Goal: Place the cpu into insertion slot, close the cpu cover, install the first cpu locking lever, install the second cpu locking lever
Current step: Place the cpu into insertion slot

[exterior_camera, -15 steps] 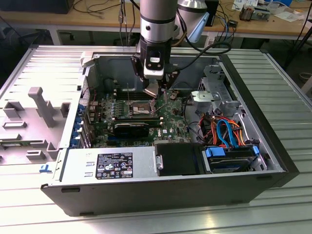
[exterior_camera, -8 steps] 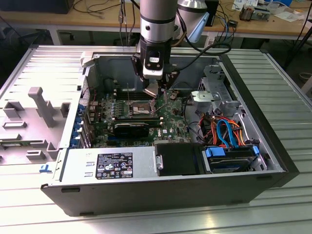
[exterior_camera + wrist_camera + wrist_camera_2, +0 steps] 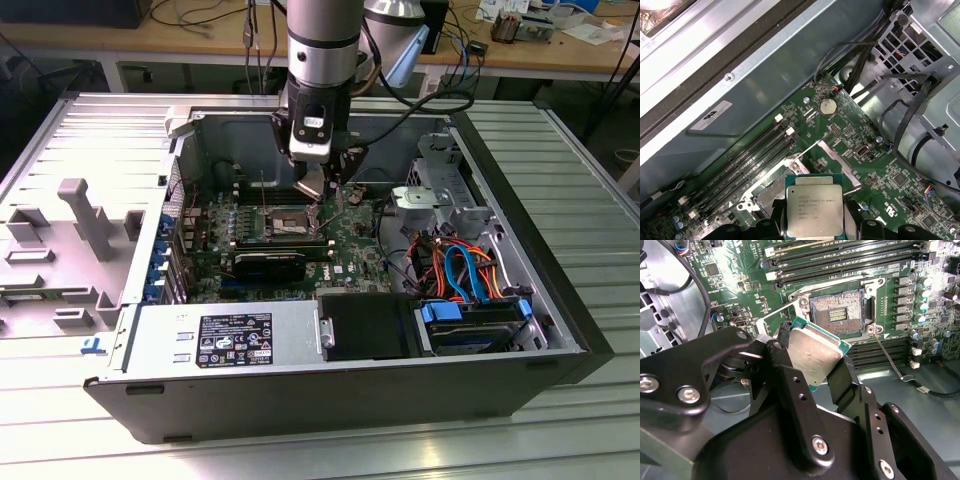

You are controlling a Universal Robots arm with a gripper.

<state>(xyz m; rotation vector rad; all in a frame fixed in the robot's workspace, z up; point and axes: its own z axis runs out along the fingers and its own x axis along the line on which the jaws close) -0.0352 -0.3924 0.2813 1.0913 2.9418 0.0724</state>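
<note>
Nearest in the exterior view: the dark near wall of the case [image 3: 300,400]. Just behind it, the power supply [image 3: 225,340], with a drive bay [image 3: 470,320] and its blue tabs to the exterior view's right. Farther in, a black card [image 3: 270,265] lying across the green board [image 3: 350,250].

Beyond the card, the slot [image 3: 283,222]: bare, with the pin field exposed in the second wrist view and no chip seated. Cover [image 3: 837,159] tilted up off the slot at one edge, window frame open. One lever [image 3: 887,357] swung free, a thin rod slanting away from a slot corner; the second not told apart with any certainty.

Over the slot's far edge, toward the exterior view's right, the gripper [image 3: 318,190] hanging from the arm [image 3: 322,40]. Jaws drawn in partway and clamped on opposite edges of the cpu [image 3: 815,352], metal top facing up. Cpu in the air, close to the slot but apart from it and not squared over it.

Farthest, the case's far wall [image 3: 250,140] and a workbench [image 3: 100,40] behind.

By the look of things: first step in hand but unfinished. Cover closing and both levers left to do.
</note>
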